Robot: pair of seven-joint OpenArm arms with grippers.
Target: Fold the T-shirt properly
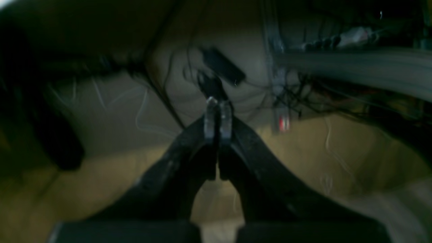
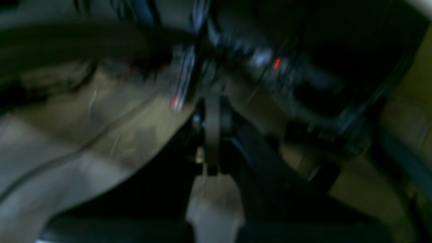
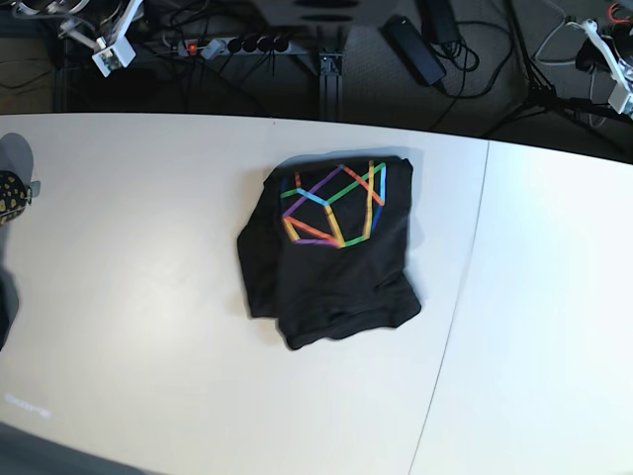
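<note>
The black T-shirt [image 3: 331, 272] lies folded into a compact, roughly rectangular bundle near the middle of the white table [image 3: 129, 257]. Its rainbow line print [image 3: 331, 208] faces up on the far half. The near edge is slightly rumpled. Neither gripper is near the shirt. In the blurred left wrist view, my left gripper [image 1: 217, 101] is shut with nothing between its fingers, in front of floor and cables. In the blurred right wrist view, my right gripper [image 2: 212, 104] also looks shut and empty. The shirt does not show in either wrist view.
A seam [image 3: 465, 267] runs through the table right of the shirt. A small patterned object [image 3: 8, 195] sits at the table's left edge. Behind the far edge are a power strip [image 3: 232, 45], cables and black boxes on the floor.
</note>
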